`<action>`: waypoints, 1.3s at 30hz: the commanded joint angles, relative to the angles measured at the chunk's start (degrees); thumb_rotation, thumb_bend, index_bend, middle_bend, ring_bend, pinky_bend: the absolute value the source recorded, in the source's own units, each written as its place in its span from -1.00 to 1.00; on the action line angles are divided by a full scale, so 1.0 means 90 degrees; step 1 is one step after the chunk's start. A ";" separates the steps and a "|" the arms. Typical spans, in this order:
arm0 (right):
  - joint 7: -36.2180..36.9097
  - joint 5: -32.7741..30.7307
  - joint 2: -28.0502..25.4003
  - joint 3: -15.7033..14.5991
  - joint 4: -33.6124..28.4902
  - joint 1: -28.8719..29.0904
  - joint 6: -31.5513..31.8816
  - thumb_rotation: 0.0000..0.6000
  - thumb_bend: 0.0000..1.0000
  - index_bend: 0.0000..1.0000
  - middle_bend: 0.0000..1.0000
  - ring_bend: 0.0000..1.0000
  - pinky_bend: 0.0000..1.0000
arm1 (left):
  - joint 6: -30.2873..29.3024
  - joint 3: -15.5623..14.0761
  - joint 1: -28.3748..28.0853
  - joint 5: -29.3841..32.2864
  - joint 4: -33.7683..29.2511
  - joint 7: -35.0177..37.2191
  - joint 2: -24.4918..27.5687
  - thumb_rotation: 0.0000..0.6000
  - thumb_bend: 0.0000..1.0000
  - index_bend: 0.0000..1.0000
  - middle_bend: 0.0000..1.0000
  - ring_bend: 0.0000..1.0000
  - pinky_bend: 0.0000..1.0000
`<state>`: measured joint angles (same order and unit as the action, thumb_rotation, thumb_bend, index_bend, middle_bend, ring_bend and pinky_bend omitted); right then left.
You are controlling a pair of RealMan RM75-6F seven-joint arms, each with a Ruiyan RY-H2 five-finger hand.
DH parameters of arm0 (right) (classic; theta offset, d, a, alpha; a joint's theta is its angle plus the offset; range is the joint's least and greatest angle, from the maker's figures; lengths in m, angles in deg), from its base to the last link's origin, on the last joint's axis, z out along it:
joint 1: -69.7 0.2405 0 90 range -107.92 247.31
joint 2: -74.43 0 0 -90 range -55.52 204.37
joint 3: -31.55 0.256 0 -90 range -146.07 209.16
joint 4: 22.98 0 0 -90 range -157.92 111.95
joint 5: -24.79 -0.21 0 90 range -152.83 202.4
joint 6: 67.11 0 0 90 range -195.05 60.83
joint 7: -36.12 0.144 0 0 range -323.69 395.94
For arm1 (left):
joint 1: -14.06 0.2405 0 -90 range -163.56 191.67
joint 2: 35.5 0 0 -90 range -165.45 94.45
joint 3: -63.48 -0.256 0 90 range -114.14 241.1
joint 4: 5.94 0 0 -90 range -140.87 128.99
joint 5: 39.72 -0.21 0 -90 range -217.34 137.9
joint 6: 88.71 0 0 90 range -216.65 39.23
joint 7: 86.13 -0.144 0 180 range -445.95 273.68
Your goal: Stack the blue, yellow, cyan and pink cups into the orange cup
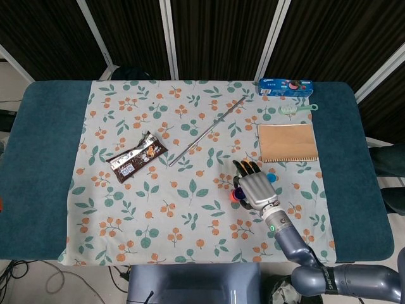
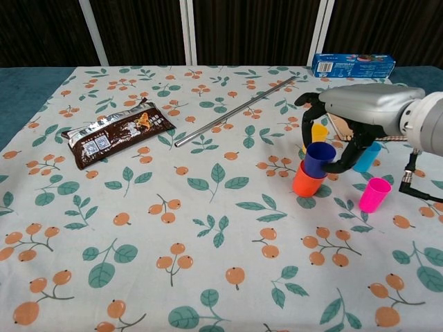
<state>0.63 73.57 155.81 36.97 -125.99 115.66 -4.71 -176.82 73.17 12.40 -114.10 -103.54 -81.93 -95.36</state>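
Observation:
My right hand [image 2: 354,114] [image 1: 255,188] grips the blue cup [image 2: 318,159] from above. The blue cup sits partly inside the orange cup [image 2: 304,182] and leans to the right. Just behind them stands the yellow cup [image 2: 319,131]. The cyan cup [image 2: 365,158] is half hidden behind the fingers, and the pink cup [image 2: 374,194] stands apart at the front right. In the head view the hand covers most of the cups; only slivers of orange, blue [image 1: 236,192] and cyan [image 1: 271,178] show. My left hand is in neither view.
A brown snack wrapper [image 2: 119,133] lies at the left and a metal rod [image 2: 235,112] runs diagonally across the middle. A brown notebook [image 1: 287,142], a green brush [image 1: 296,109] and a blue box [image 2: 353,65] lie at the back right.

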 commanded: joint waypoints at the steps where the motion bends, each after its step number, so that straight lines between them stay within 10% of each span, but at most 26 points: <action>1: 0.0062 -0.0044 0.0074 0.0022 0.0136 0.0029 -0.0104 1.00 -0.30 -0.55 -1.00 -0.90 -0.81 | -0.0006 0.0001 0.0003 -0.0003 -0.0006 0.0004 0.0002 1.00 -0.22 -0.73 -0.94 -1.00 -0.93; 21: -0.0502 -0.1752 0.0882 0.1314 0.2062 0.1149 -0.0523 1.00 -0.31 -0.47 -1.00 -0.90 -0.81 | 0.0015 -0.0013 -0.0008 -0.0041 -0.0011 0.0017 0.0010 1.00 -0.22 -0.73 -0.94 -1.00 -0.93; 39: -0.1175 -0.2791 0.1044 0.1042 0.2505 0.1391 -0.0772 1.00 -0.31 -0.46 -1.00 -0.90 -0.81 | 0.0064 -0.0001 -0.0023 0.0010 -0.0009 0.0022 0.0024 1.00 -0.22 -0.73 -0.94 -1.00 -0.93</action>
<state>-9.88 48.69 165.63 46.45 -102.92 128.29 -11.82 -176.24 73.17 12.19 -114.01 -103.62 -81.73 -95.15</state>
